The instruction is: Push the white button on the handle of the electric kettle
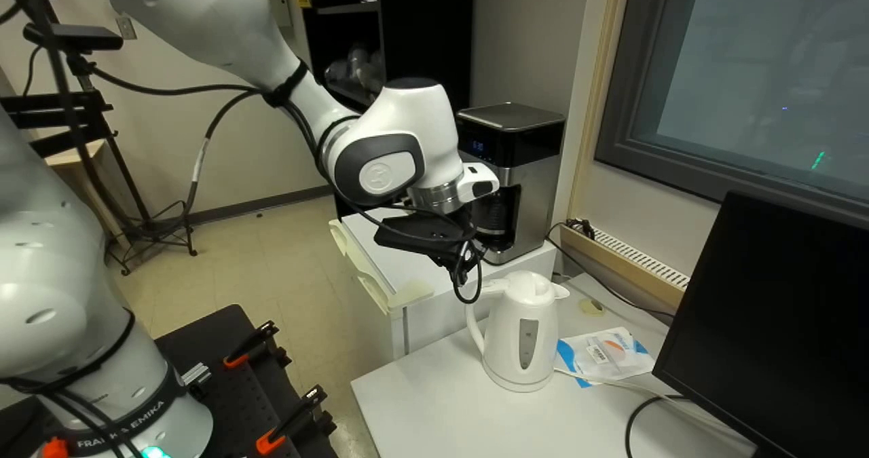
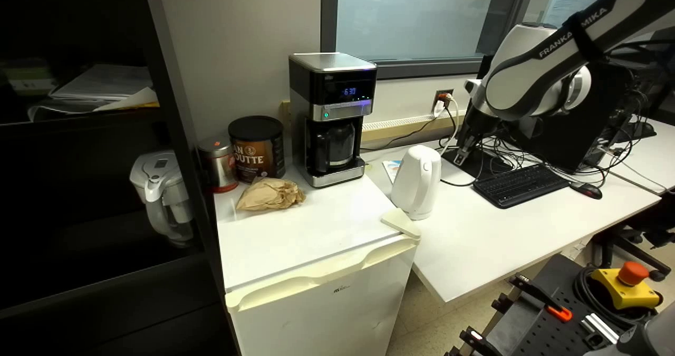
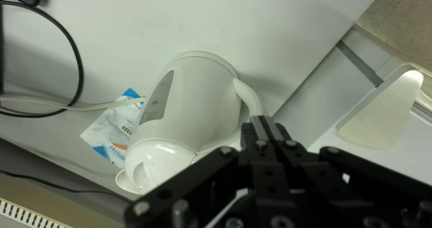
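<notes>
The white electric kettle (image 1: 506, 356) stands upright on the white table; it also shows in an exterior view (image 2: 405, 184) and in the wrist view (image 3: 199, 99). Its loop handle (image 2: 424, 184) shows in the wrist view (image 3: 249, 96) too. A small grey mark is near the handle's top; I cannot tell if it is the button. My gripper (image 3: 265, 118) is shut and empty, fingertips pointing down. In the wrist view the fingers cover part of the handle. In an exterior view the gripper (image 2: 460, 158) hangs right of the kettle with a visible gap, so it is apart from it.
A coffee maker (image 2: 332, 118) stands on a small white fridge (image 2: 306, 234) beside the kettle. A blue-white packet (image 1: 604, 355) and the kettle's cord lie near the kettle. A monitor (image 1: 774, 329), keyboard (image 2: 519, 184) and cables are on the same table.
</notes>
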